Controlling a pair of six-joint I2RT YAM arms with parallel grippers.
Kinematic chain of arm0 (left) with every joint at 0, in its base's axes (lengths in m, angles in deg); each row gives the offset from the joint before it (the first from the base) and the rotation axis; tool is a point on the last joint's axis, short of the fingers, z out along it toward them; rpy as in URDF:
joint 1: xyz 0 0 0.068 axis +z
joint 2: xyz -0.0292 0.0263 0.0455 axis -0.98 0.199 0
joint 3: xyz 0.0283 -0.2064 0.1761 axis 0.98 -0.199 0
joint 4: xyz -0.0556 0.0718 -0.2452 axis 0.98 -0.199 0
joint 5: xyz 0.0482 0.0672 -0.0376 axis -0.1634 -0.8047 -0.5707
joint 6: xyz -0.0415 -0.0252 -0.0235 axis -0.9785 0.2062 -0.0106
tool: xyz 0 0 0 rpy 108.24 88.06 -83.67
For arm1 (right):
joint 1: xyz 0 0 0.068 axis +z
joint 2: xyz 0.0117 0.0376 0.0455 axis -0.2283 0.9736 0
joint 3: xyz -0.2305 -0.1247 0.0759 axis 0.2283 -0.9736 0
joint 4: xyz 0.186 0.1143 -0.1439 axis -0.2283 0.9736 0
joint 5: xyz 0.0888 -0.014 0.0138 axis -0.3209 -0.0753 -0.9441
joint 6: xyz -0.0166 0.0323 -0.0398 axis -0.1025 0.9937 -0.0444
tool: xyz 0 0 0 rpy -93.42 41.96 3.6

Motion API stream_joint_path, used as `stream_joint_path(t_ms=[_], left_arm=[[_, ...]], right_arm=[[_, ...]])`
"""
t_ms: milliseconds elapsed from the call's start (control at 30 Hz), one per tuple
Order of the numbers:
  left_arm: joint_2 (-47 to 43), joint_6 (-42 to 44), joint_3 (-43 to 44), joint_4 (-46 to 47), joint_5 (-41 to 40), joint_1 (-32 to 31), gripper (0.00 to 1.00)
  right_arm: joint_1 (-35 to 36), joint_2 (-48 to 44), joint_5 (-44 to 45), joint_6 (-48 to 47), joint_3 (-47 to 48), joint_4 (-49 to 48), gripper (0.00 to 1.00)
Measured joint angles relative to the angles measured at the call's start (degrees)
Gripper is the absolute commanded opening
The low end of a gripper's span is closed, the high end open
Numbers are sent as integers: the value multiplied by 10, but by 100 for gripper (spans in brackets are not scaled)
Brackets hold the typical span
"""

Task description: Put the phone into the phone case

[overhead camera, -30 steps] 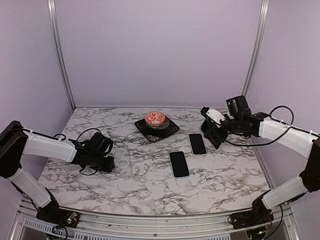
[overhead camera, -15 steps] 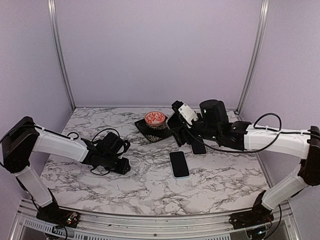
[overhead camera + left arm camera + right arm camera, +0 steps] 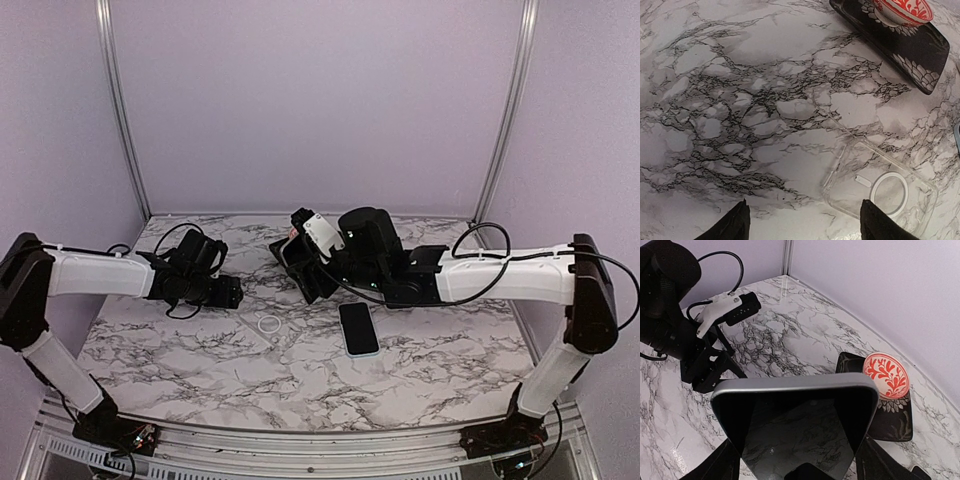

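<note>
Phone [image 3: 800, 425]: I see it clamped between the fingers of the right gripper [image 3: 800, 462], dark face toward the wrist camera. It is held above the desk [image 3: 420, 370] toward the middle of the far edge, just beside the dark plate [image 3: 895, 422] that carries a red-and-white bowl [image 3: 886, 374].

Phone case [image 3: 880, 187]: clear, with a white ring, lying flat toward the desk's near edge, left of centre.

Left gripper [image 3: 805, 227]: fingers spread wide, holding nothing, hovering on the case's left-edge side.

Second phone [image 3: 358, 328]: flat on the desk, right of the case.
</note>
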Motion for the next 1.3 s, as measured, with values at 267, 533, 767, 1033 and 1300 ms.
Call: stream_joint_path(t_ms=[267,533,767,1033,1300], left_arm=[[154,81,144,-31,86,1,51],[189,93,159,-86,123,-2,44],[170,82,133,-89,150,-20,46],[130,90,90,-99,226,-93,48],[79,166,117,-165,271,-125,53]], right_arm=[[-24,-13,-3,-11,-4,32,32],[-60,-57,-3,-14,-42,39,31],[-63,-57,-8,-26,-45,42,30],[-64,-59,-8,-30,-50,42,30],[-78,-82,-3,-30,-78,45,30]])
